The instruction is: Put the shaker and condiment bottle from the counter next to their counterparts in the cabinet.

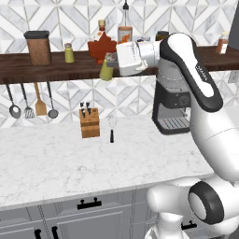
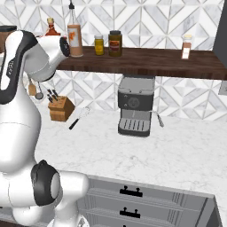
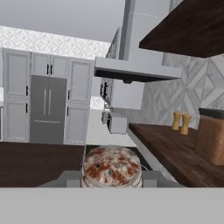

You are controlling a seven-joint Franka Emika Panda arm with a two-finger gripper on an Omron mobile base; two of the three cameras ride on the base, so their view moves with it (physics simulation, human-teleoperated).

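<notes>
The shaker [image 1: 107, 70] is pinched in my claw [image 1: 111, 65], and I'm holding it up at the front edge of the cabinet [image 1: 51, 69], just below the plank's top face. From my hand camera its speckled metal cap [image 3: 112, 168] sits right between my fingertips. Its twin, the other shaker [image 1: 69, 53], stands on the plank at about ten o'clock from mine, with the red maple-leaf bottle [image 1: 101, 46] between us, at my eleven. The condiment bottle [image 1: 125, 29] looks already parked on the plank, at one o'clock from my claw, beside the maple-leaf bottle. So I judge this the last leg: placing the shaker. Next I need to lift clear of the plank's edge, carry past the maple-leaf bottle without clipping it, and set down just beside the twin.
</notes>
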